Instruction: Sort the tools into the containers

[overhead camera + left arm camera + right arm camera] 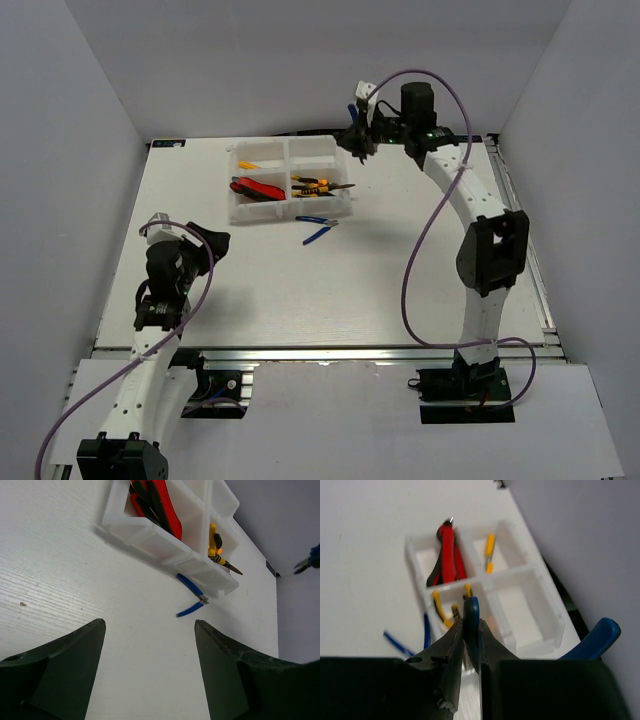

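Note:
The white organiser tray stands at the far middle of the table. It holds red-and-black cutters, yellow-and-black pliers and a yellow-handled screwdriver. Thin blue-handled pliers lie on the table just in front of the tray. My right gripper is raised beyond the tray's far right corner, shut on one handle of other blue-handled pliers; the second handle sticks out to the right. My left gripper is open and empty at the near left, with the thin blue pliers ahead of it.
White walls close the table on three sides. The right arm's purple cable loops over the right half. The tray's lower right compartment looks empty in the right wrist view.

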Controlling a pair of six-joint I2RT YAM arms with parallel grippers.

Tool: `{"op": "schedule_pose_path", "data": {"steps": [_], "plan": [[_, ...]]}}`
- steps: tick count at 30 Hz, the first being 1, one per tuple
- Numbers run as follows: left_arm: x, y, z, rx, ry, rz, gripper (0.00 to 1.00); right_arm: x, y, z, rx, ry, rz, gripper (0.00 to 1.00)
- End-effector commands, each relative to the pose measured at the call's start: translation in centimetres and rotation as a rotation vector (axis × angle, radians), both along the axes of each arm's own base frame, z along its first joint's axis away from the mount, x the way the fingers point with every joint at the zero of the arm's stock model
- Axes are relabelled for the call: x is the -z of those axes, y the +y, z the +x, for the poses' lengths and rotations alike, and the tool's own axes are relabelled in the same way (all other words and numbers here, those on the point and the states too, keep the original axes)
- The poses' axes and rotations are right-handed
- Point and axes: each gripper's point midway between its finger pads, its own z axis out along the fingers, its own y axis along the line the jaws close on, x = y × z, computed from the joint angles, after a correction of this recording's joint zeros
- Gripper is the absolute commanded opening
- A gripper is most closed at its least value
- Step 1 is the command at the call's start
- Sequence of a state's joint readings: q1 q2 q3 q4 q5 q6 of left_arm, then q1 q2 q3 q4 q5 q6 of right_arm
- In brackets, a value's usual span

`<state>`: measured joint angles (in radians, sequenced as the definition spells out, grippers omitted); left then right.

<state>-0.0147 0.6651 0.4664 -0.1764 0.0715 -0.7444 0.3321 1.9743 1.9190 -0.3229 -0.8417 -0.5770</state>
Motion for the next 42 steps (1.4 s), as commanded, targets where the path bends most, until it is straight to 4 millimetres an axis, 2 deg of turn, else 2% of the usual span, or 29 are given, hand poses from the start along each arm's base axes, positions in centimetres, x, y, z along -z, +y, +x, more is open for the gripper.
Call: {"op": "schedule_pose_path", "data": {"steps": [1, 2, 4, 6, 10, 11, 13, 15, 16, 17, 19, 26, 30, 32, 33, 35, 36, 37, 39, 41, 42], "plan": [[-0.8, -0.3, -0.3, 0.013, -0.022, -0.009, 0.83, -6.5, 2.8, 3.5, 0.017, -0.056, 0.294, 0.0], [-0.9, -0.3, -0.4, 0.012, -0.022, -0.012, 0.83, -7.1, 3.6, 4.9, 0.028, -0.052, 0.343, 0.0], [-0.9, -0.3, -0.5, 0.009, -0.015, -0.016, 0.83, -7.4, 5.0, 6.1, 0.048, -0.076, 0.363, 0.0], [-0.8, -0.3, -0.7, 0.005, -0.009, -0.027, 0.83, -7.3, 5.6, 8.5, 0.146, -0.118, 0.393, 0.0], [-0.3, -0.3, -1.1, -0.002, 0.017, -0.043, 0.83, -6.6, 7.4, 10.7, 0.307, -0.246, 0.424, 0.0], [-0.2, -0.3, -1.2, -0.006, 0.021, -0.043, 0.83, -5.6, 7.8, 11.2, 0.326, -0.265, 0.416, 0.0], [0.1, -0.2, -1.5, -0.009, 0.037, -0.043, 0.83, -5.7, 8.3, 11.6, 0.34, -0.323, 0.43, 0.0], [0.1, -0.1, -1.8, -0.014, 0.043, -0.042, 0.83, -4.1, 8.8, 12.3, 0.341, -0.325, 0.42, 0.0], [0.2, -0.1, -1.9, -0.018, 0.046, -0.043, 0.83, -4.3, 9.0, 12.5, 0.344, -0.349, 0.421, 0.0], [0.1, 0.0, -1.9, -0.019, 0.046, -0.043, 0.83, -3.2, 9.2, 13.0, 0.35, -0.348, 0.41, 0.0], [0.1, 0.0, -2.2, -0.024, 0.051, -0.042, 0.83, -2.4, 9.1, 13.4, 0.381, -0.358, 0.411, 0.0], [0.0, 0.1, -2.5, -0.025, 0.06, -0.04, 0.83, 4.5, 9.8, 13.9, 0.387, -0.376, 0.271, 0.0], [-0.2, 0.1, -2.5, -0.025, 0.059, -0.039, 0.83, 7.4, 9.6, 14.5, 0.387, -0.393, 0.175, 0.0], [-0.2, 0.0, -2.5, -0.02, 0.063, -0.038, 0.83, 7.8, 9.5, 14.4, 0.386, -0.392, 0.159, 0.0], [-0.2, 0.0, -2.4, -0.02, 0.062, -0.037, 0.83, 8.8, 9.2, 14.2, 0.386, -0.382, 0.141, 0.02], [-0.1, -0.1, -2.4, -0.014, 0.064, -0.039, 0.83, 8.4, 9.3, 13.6, 0.364, -0.396, 0.133, 0.13], [-0.1, -0.2, -2.3, -0.01, 0.064, -0.041, 0.83, 8.4, 9.3, 13.4, 0.358, -0.397, 0.131, 0.25], [-0.1, -0.3, -2.3, -0.006, 0.063, -0.044, 0.83, 8.9, 9.2, 13.2, 0.349, -0.391, 0.12, 0.32], [-0.1, -0.6, -2.0, 0.011, 0.062, -0.052, 0.82, 8.3, 9.3, 12.7, 0.337, -0.391, 0.123, 0.43], [-0.3, -0.9, -1.8, 0.026, 0.049, -0.056, 0.79, 7.6, 9.3, 12.4, 0.33, -0.39, 0.127, 0.48], [-0.3, -1.2, -1.7, 0.042, 0.052, -0.061, 0.78, 7.3, 9.3, 12.2, 0.322, -0.388, 0.131, 0.53]]}}
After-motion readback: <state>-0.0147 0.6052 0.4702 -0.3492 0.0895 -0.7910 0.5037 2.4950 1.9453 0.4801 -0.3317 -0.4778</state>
